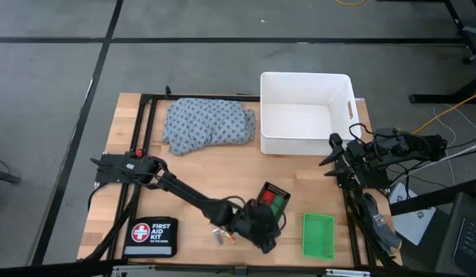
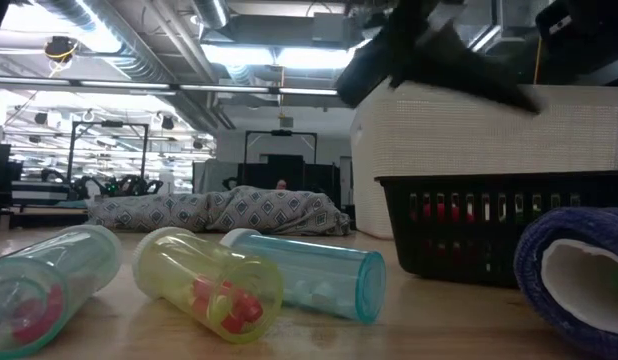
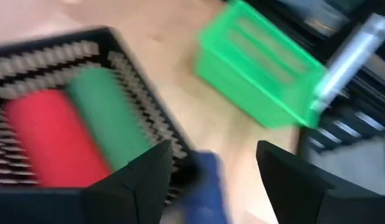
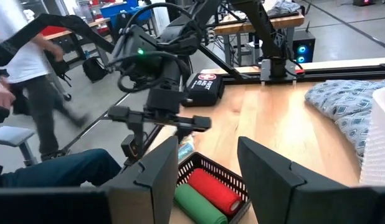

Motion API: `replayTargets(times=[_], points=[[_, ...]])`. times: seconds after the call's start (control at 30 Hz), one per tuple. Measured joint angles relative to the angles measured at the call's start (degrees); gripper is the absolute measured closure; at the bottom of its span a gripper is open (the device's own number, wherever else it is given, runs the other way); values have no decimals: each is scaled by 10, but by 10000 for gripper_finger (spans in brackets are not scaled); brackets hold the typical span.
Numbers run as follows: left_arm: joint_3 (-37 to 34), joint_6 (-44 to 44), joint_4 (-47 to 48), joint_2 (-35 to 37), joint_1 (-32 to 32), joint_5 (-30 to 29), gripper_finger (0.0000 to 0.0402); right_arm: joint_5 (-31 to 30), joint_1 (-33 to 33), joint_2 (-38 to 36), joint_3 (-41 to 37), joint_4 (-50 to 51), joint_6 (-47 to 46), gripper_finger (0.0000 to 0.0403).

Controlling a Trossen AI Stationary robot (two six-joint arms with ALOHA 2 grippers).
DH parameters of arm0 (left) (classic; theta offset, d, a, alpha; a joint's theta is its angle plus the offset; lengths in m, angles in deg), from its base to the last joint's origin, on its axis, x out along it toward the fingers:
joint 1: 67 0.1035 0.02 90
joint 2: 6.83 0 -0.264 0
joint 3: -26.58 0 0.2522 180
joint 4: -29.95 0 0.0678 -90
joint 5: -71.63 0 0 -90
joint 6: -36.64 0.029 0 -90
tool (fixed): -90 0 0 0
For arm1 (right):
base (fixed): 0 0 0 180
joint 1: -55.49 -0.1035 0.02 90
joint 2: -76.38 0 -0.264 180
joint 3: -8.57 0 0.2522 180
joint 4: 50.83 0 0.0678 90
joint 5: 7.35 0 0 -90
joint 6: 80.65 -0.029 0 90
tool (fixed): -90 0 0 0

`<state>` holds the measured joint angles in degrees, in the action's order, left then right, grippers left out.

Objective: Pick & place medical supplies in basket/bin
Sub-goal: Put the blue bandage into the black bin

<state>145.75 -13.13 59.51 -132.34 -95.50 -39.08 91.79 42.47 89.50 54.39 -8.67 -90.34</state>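
Observation:
My left gripper [image 1: 261, 231] hangs open by the table's near edge, just in front of the black mesh tray [image 1: 273, 201]. That tray holds a red roll [image 3: 49, 137] and a green roll [image 3: 108, 121]. A blue roll [image 3: 208, 180] lies below and between my left fingers, beside the tray's wall; it rests on its side on the table [image 2: 579, 270]. The dotted blue-grey cloth [image 1: 209, 123] lies bunched at the far side. The white tub [image 1: 306, 113] stands to the cloth's right, and the green tray [image 1: 317, 235] sits near the front. My right gripper [image 4: 208, 146] waits open at the table's right edge.
Clear pill vials [image 2: 209, 285] lie on the table near the front edge, left of the black tray. The black FIRST AID KIT pouch [image 1: 151, 237] sits at the near left corner. A black frame borders the table. A person [image 4: 30, 74] moves in the room beyond.

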Motion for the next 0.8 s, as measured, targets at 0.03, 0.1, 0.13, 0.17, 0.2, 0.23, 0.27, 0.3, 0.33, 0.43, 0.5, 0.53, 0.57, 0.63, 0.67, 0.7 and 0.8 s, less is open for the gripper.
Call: replayTargets(times=[0.03, 0.1, 0.13, 0.17, 0.2, 0.23, 0.27, 0.3, 0.33, 0.43, 0.5, 0.53, 0.57, 0.63, 0.67, 0.7, 0.8], points=[[0, 0, -5, 0, -5, 9, 179, 5, 0, 0, 0, 0, -1, 236], [0, -15, -6, 0, -18, 12, 185, 10, 0, 0, 0, 0, -3, 236], [0, -26, -3, 0, -25, 10, 188, 10, 0, 0, 0, 0, -4, 236], [0, -35, 3, 0, -31, 6, 191, 10, 0, 0, 0, 0, -4, 236], [0, -44, 8, 0, -38, 0, 193, 10, 0, 0, 0, 0, -4, 236], [0, -52, 11, 0, -44, -7, 195, 10, 0, 0, 0, 0, -4, 236], [0, -61, 13, 0, -49, -15, 196, 10, 0, 0, 0, 0, -4, 236], [0, -71, 16, 0, -54, -23, 196, 10, 0, 0, 0, 0, -4, 236], [0, -81, 21, 0, -58, -34, 196, 10, 0, 0, 0, 0, -4, 236], [0, -104, 36, -2, -66, -53, 191, 10, 0, 0, 0, 0, -4, 236], [0, -113, 40, -4, -68, -51, 186, 10, 0, 0, 0, 0, -4, 236], [0, -119, 42, -9, -69, -49, 183, 10, 0, 0, 0, 0, -4, 236], [1, -127, 39, -14, -68, -45, 180, 10, 0, 0, 0, 0, -4, 236], [0, -134, 43, -22, -68, -36, 176, 10, 0, 0, 0, 0, -4, 236], [0, -138, 43, -28, -67, -32, 175, 10, 0, 0, 0, 0, -4, 236], [0, -141, 42, -33, -66, -28, 174, 10, 0, 0, 0, 1, -4, 236], [0, -142, 42, -41, -64, -19, 174, 10, 0, 0, 0, 2, -4, 236]])
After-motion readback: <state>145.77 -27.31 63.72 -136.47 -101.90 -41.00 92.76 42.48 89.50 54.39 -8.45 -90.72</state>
